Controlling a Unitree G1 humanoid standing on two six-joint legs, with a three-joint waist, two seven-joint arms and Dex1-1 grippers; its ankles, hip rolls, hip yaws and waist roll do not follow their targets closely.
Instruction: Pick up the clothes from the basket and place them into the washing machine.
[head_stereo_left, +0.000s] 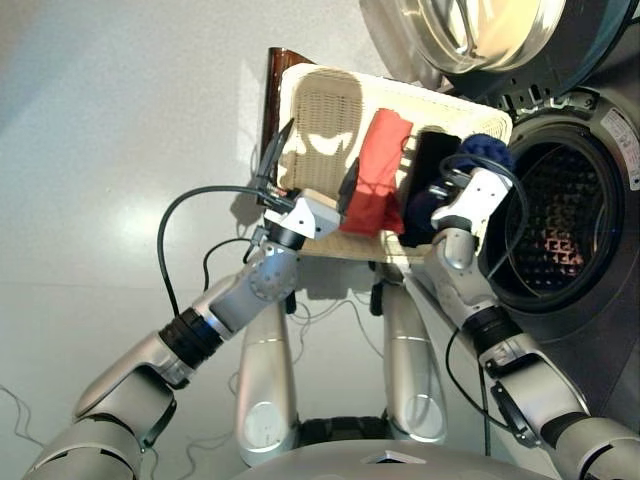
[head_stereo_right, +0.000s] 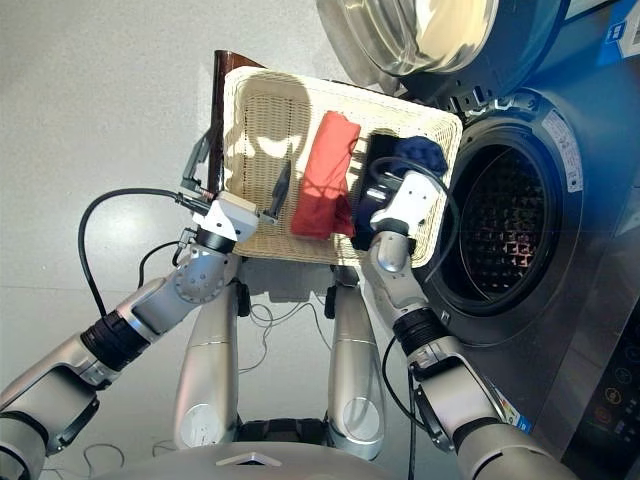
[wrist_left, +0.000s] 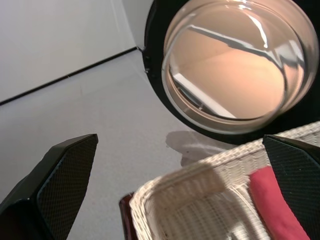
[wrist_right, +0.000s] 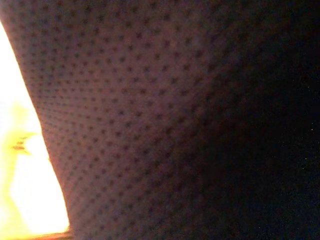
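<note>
My right claw (head_stereo_right: 398, 170) buried in navy cloth (head_stereo_left: 487, 152) at basket (head_stereo_left: 320, 100) end nearest washing machine (head_stereo_left: 560, 215); fingers hidden, grip state unclear. Left claw (head_stereo_left: 312, 165) spread wide, empty. Risk: navy snags black cloth (head_stereo_left: 428, 160) alongside, dragging it out. Red-orange cloth (head_stereo_right: 325, 185) between my claws, long axis along claw reach.

The left arm rises from the lower left of the frame, elbow bent, its pincer (head_stereo_right: 240, 190) near centre with fingers spread wide. The right arm climbs from the lower right, its pincer (head_stereo_right: 385, 180) pointing upward, its fingers hidden from sight.
</note>
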